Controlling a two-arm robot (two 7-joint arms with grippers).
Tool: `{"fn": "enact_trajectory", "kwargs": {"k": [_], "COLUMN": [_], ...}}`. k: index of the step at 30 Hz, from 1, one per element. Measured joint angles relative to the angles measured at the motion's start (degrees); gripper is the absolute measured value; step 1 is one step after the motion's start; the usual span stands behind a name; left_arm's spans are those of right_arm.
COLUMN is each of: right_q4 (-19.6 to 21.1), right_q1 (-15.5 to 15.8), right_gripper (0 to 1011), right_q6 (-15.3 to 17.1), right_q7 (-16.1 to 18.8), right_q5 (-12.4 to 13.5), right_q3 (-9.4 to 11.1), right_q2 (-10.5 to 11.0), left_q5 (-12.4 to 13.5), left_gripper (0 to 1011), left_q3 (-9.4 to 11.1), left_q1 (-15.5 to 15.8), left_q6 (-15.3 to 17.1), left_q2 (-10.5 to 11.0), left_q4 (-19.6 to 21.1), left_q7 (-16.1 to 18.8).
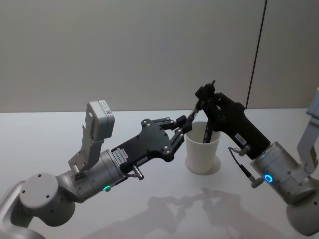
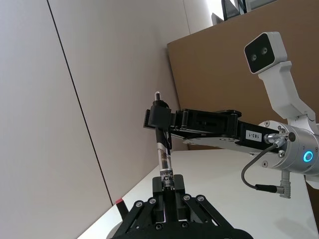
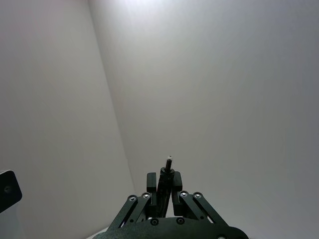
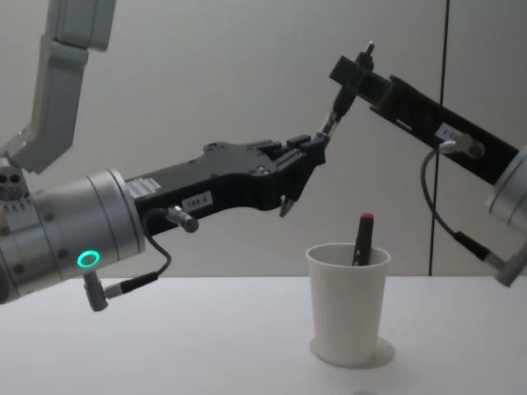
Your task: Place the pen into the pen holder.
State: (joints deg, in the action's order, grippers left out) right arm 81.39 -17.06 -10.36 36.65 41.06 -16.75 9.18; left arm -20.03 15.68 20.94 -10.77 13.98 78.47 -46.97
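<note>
**A:** The pen [image 4: 336, 107] is being pinched at its lower end by the left claw [image 4: 317, 144], which is closed tight on the barrel. The upper end is being gripped by the right claw [image 4: 350, 74], closed just as firmly.

**B:** So it is being held by both at once, tilted in mid-air, high above the cup [image 4: 346, 313] and well clear of the rim. From the left wrist the printed barrel [image 2: 164, 159] is being seen running straight from one set of fingers [image 2: 168, 186] to the other claw [image 2: 160, 117].

**A:** A handover is being read here, though it cannot be told which claw is meant to carry on.

**B:** Either way, care is being called for. One grip should be opened only while the other is being held firm. The freed claw should then be drawn back along its own line, so the pen is not dragged askew.

**A:** And below, the cup is standing upright on the table [image 4: 165, 346], with a red-capped pen [image 4: 363, 234] already leaning inside.

**B:** That is narrowing the target. The pen should be turned nearly upright over the open side of the mouth and lowered away from the red cap. It should be let go only once its tip is deep inside. A paper cup that light is probably easily tipped by a nudge at the rim.
</note>
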Motion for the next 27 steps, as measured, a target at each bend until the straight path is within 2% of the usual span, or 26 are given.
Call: {"fn": "enact_trajectory", "kwargs": {"k": [6,14,15,19,22,27], "right_q4": [0.32,0.61,0.67,0.85,0.95,1.15], "right_q1": [-0.03,-0.03,-0.02,0.0,0.02,0.08], "right_gripper": [151,149,149,149,151,151], "right_q6": [-0.11,-0.19,-0.21,-0.31,-0.39,-0.56], "right_q7": [-0.33,-0.29,-0.26,-0.17,-0.1,0.03], "right_q5": [0.0,0.05,0.07,0.13,0.19,0.3], "right_q3": [0.03,-0.06,-0.08,-0.12,-0.14,-0.17], "right_q2": [0.15,0.2,0.23,0.3,0.35,0.43], "left_q5": [0.13,0.13,0.13,0.12,0.1,0.1], "left_gripper": [162,411,473,553,685,822], "left_q3": [0.0,0.0,0.0,0.0,0.0,0.0], "left_q1": [-0.01,-0.01,-0.01,0.0,0.0,0.0], "left_q6": [0.0,0.02,0.02,0.03,0.03,0.03], "left_q2": [0.03,0.02,0.01,0.01,0.0,0.01], "left_q4": [0.0,-0.01,-0.01,-0.01,-0.01,-0.01], "left_q7": [-0.11,-0.12,-0.12,-0.12,-0.12,-0.12]}}
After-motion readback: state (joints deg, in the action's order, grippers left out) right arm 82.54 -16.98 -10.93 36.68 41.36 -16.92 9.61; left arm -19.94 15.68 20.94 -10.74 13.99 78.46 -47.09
